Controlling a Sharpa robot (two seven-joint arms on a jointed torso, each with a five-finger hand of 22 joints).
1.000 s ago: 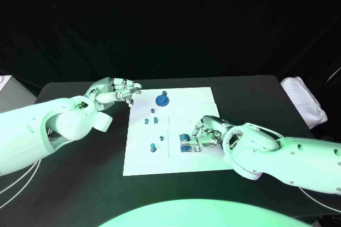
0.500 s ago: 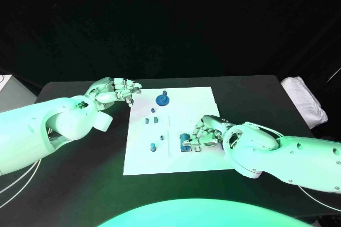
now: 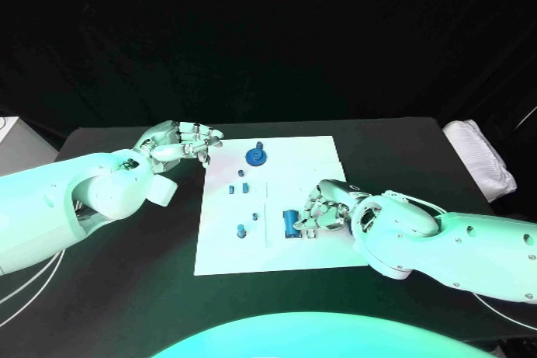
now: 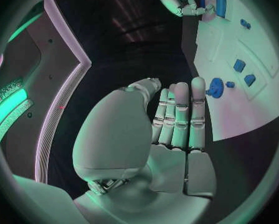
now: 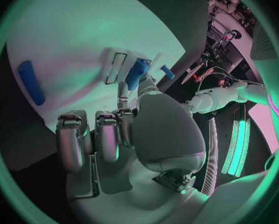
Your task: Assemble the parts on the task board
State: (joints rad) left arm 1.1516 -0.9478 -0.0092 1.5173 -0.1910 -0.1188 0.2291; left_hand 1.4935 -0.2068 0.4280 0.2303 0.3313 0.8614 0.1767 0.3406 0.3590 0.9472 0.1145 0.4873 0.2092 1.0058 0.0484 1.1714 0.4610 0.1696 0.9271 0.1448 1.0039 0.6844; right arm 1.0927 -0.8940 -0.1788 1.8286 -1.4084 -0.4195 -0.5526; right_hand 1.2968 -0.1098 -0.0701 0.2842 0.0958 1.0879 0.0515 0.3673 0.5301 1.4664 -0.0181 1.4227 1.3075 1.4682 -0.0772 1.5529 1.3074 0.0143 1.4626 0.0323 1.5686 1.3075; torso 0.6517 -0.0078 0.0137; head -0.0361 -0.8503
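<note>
Blue part point(image 3: 291, 221) now tilted upright | right hand point(image 3: 321, 210) grips it

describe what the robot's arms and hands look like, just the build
Both arms are bulky, smooth white shells with rounded joint housings. Each ends in a silver metal left hand or right hand with segmented fingers and a smooth domed back. Thin pale cables trail beside the left arm.

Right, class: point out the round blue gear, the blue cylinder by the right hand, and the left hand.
Round blue gear point(image 3: 256, 155): head view, on its hub.
Blue cylinder point(image 3: 291, 221): head view, mid-body, beside the right hand point(image 3: 324, 210).
Left hand point(image 3: 179, 144): head view, on its back, off the task board point(image 3: 302, 156).
</note>
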